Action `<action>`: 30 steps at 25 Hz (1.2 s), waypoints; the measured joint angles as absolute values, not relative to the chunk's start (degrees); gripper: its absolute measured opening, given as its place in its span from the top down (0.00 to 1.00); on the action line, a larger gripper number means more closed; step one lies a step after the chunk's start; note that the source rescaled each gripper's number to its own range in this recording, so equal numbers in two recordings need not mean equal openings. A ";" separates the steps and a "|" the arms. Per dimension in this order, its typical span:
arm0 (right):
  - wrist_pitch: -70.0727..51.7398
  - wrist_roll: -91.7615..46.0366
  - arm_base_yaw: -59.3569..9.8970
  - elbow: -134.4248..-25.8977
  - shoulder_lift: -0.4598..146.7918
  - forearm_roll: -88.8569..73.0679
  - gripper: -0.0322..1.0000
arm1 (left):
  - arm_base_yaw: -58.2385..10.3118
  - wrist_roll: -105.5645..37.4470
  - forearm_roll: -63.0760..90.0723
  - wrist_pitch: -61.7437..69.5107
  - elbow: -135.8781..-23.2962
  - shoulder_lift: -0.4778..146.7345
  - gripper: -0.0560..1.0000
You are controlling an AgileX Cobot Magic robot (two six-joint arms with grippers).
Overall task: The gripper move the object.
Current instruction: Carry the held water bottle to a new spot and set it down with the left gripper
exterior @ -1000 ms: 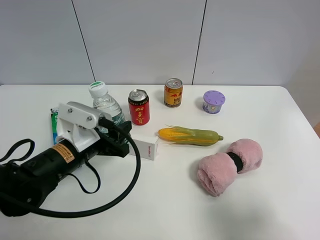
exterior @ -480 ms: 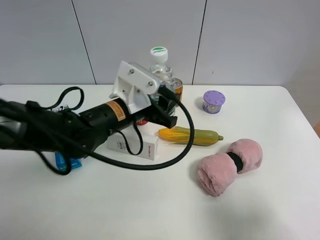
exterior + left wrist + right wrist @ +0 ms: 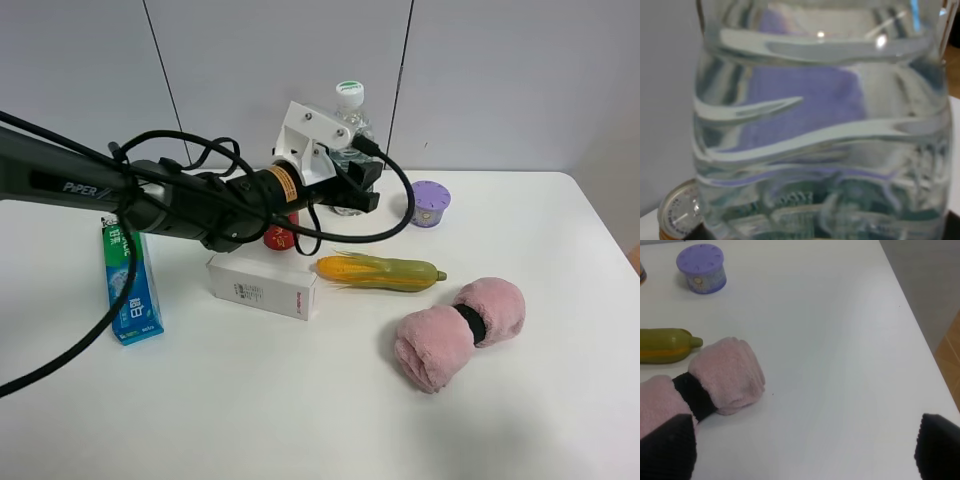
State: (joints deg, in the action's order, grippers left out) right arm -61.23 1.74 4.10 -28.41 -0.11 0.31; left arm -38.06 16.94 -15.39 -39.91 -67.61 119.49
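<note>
Left gripper is clamping the bottle low on its body, holding it upright and off the table. Only the white cap and clear shoulders are showing above the white housing, and the label is hidden. In the left wrist view the bottle is filling nearly the whole frame, so the jaws are barely showing. A can top is peeking out beside it; can't tell which can. Under the arm a red can is mostly covered. Purple tub is sitting just past the gripper's tip. Right gripper is standing open w/ nothing btwn its fingertips, both cut off at the frame edge, and a pink roll is lying just ahead of it.
</note>
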 joint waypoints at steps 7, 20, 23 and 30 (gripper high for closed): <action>-61.23 1.74 4.10 -28.41 -0.11 0.31 0.00 | -37.89 19.09 -16.59 -39.91 -74.55 127.29 0.89; -61.23 1.74 4.10 -28.41 -0.11 0.31 0.00 | -37.89 19.29 -17.15 -39.91 -81.78 137.55 0.89; -61.23 1.74 4.10 -28.41 -0.11 0.31 0.00 | -37.89 19.08 -17.78 -39.91 -81.78 138.80 0.89; -61.23 1.74 4.10 -28.41 -0.11 0.31 0.00 | -37.89 18.65 -19.81 -39.97 -81.81 139.38 0.89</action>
State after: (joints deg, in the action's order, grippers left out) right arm -61.23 1.74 4.10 -28.41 -0.11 0.31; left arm -37.89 18.65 -19.81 -39.97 -81.81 139.38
